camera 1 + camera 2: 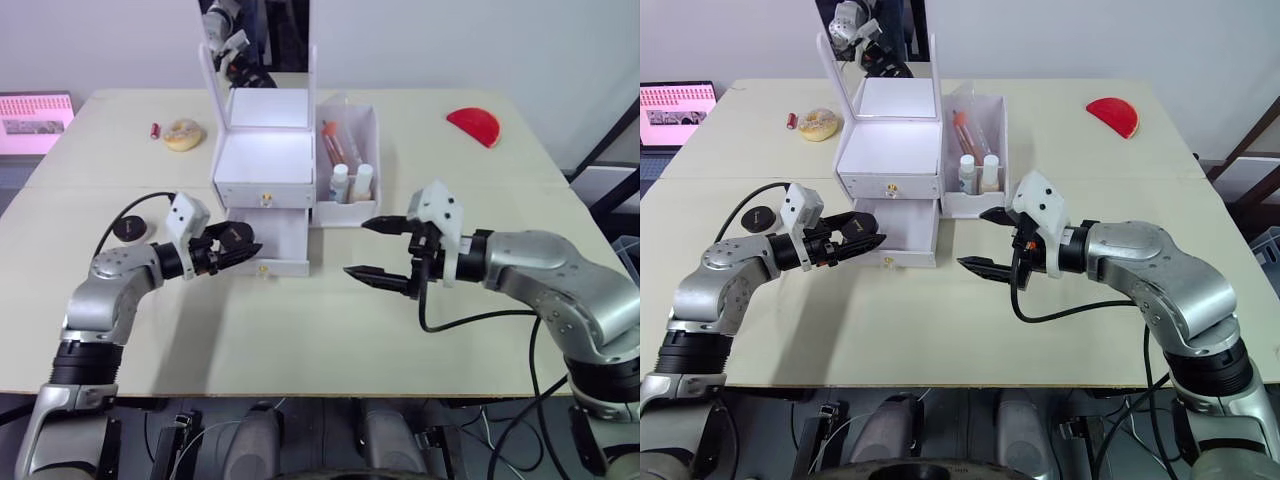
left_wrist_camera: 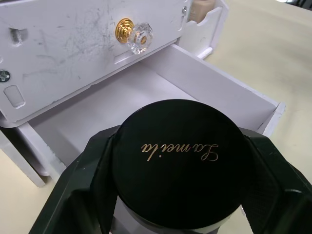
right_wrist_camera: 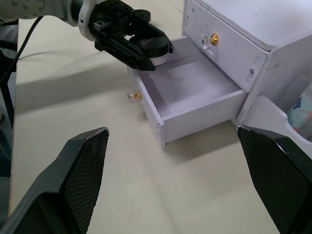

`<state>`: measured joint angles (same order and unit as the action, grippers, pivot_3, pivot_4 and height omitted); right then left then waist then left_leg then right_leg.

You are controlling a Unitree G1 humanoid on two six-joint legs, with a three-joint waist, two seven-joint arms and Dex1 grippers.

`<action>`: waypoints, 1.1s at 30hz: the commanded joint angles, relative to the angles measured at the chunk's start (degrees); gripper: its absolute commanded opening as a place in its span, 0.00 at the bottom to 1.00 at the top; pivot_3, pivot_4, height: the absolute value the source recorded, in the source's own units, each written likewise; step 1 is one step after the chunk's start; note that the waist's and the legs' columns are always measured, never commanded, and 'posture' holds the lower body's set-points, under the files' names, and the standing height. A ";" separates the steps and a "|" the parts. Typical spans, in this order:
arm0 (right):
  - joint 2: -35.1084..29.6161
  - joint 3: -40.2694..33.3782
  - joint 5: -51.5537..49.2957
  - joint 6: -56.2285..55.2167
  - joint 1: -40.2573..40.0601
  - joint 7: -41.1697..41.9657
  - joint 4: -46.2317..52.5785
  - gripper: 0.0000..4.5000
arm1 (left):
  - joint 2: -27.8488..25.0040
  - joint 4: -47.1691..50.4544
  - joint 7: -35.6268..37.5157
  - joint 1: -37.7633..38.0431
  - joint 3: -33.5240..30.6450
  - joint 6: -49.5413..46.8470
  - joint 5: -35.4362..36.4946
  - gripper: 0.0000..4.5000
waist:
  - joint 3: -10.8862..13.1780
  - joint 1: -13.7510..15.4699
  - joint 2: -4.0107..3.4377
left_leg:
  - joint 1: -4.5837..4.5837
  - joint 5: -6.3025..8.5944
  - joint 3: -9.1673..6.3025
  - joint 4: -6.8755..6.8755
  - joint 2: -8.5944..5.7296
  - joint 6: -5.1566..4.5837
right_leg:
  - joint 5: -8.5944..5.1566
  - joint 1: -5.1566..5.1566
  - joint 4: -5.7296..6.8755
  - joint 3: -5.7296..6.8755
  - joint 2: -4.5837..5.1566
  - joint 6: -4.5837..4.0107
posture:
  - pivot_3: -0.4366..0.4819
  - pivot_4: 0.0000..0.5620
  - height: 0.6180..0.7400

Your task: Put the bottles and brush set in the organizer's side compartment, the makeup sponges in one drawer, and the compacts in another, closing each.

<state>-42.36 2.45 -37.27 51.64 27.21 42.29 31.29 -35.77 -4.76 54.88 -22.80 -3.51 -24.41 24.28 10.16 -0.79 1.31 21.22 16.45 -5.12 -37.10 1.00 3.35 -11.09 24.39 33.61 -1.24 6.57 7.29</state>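
The left gripper (image 1: 238,248) is opening to release a black compact (image 2: 180,163) over the open lower drawer (image 3: 187,92). The organizer (image 1: 265,165) has bottles (image 1: 350,183) in its side compartment. The right gripper (image 1: 385,250) waits wide open and empty, just right. All sits on a beige table (image 1: 300,340) by a pale wall.
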 commanded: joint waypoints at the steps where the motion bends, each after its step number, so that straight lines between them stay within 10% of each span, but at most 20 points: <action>1: -0.43 -1.89 -0.63 -0.50 0.26 -0.19 1.89 1.00 | -0.33 0.50 -0.11 -0.96 -0.85 0.35 -0.04 0.99 | 0.00 0.00 0.00 | 0.00 0.00 0.00 0.00 0.00 0.00 | 0.00 0.00 0.00 0.00 0.00 0.00 | 0.48 0.27 1.00; 33: 0.09 -1.00 0.37 -1.66 0.54 -0.47 0.90 1.00 | -9.31 10.11 3.27 -0.88 -7.23 -10.84 8.16 0.99 | 0.03 -0.14 0.03 | 0.02 0.00 -0.02 0.02 0.00 0.00 | -0.02 0.02 0.01 0.00 0.00 0.02 | 0.48 0.27 1.00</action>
<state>-42.31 2.45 -36.79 50.80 27.19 41.94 31.27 -43.61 3.58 56.73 -23.10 -8.50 -34.62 30.91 10.19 -0.93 1.34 21.24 16.45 -5.14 -37.07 1.00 3.35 -11.11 24.43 33.62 -1.24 6.58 7.30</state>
